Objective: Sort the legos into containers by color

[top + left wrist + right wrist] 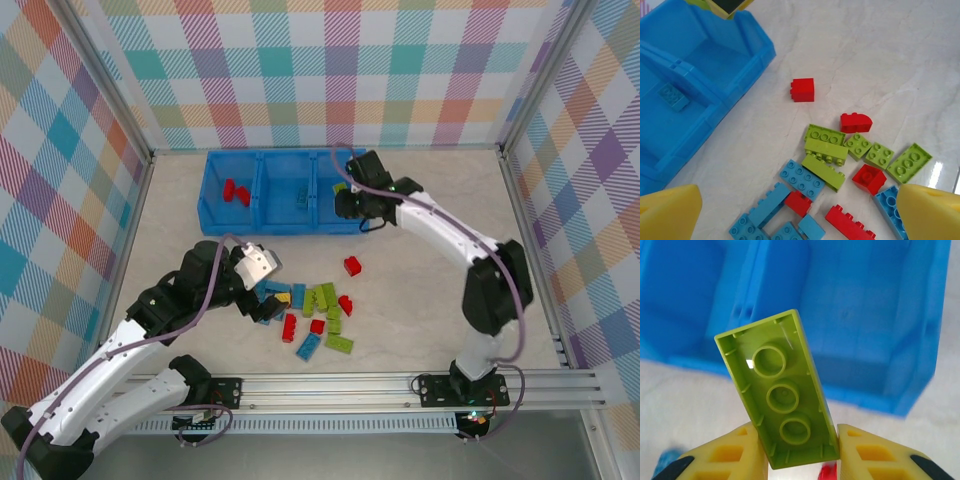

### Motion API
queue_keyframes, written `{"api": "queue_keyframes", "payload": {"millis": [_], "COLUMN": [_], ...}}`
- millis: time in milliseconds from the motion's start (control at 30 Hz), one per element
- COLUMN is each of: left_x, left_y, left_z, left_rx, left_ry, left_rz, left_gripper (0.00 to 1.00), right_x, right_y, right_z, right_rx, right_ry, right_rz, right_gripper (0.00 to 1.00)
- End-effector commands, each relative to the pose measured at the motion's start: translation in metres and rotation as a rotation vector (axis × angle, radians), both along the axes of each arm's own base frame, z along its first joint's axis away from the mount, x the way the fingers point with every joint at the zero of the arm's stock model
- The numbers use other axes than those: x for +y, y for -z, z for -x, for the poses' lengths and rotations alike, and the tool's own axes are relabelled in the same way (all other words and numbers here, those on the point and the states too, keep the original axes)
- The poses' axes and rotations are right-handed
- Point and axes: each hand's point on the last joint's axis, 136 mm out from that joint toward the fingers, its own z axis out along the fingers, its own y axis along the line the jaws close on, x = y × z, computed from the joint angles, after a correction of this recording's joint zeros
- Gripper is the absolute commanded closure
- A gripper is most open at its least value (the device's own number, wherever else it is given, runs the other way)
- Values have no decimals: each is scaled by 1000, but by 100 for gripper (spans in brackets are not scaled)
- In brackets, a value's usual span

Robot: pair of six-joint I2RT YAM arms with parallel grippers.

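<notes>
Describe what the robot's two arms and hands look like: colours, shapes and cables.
The left arm and right arm have smooth white shells between rounded black joints, and a thin purple cable loops along each. The right hand has yellow wedge-shaped fingers with moulded recesses and black trim; the left hand also has yellow fingers.

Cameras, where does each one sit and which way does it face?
Top external: above and behind both arms, looking down on the table, blue tray and brick pile.
Left wrist: on the left gripper, looking down at the pile between its open yellow fingers.
Right wrist: on the right gripper, facing the tray, fingers shut on a green brick.
Shared: all three show the tray.
</notes>
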Motion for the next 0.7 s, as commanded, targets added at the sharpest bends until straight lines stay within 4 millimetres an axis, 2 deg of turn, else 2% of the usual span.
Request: {"api": "queue_keyframes", "payload": {"millis": [0, 167, 267, 367, 433, 533, 667], "left_x": [6, 24, 27, 26, 23, 18, -13], "left_y": [-9, -7, 0, 5, 9, 16, 28], "left_z": [-16, -44, -51, -55, -58, -58, -55], "left_rx": [15, 125, 201, 274, 333, 446, 607], "left_ry": [-138, -432, -533, -621, -676, -762, -799], "left_rz": [59, 97, 130, 193, 246, 310, 329], "left_gripper": [0, 0, 0, 2, 3, 7, 10], "right_x": [0, 11, 12, 9, 3, -10, -36], "right_y": [14, 8, -3, -20, -34, -55, -59], "right_z": [-24, -48, -49, -42, -31, -2, 56], "right_rx": [25, 36, 30, 10, -10, -42, -42], "right_ry": [-2, -2, -6, -13, -15, -31, -57], "right_rz": [39, 34, 29, 18, -1, -42, -79], "right_gripper": [64, 48, 46, 47, 47, 45, 33]}}
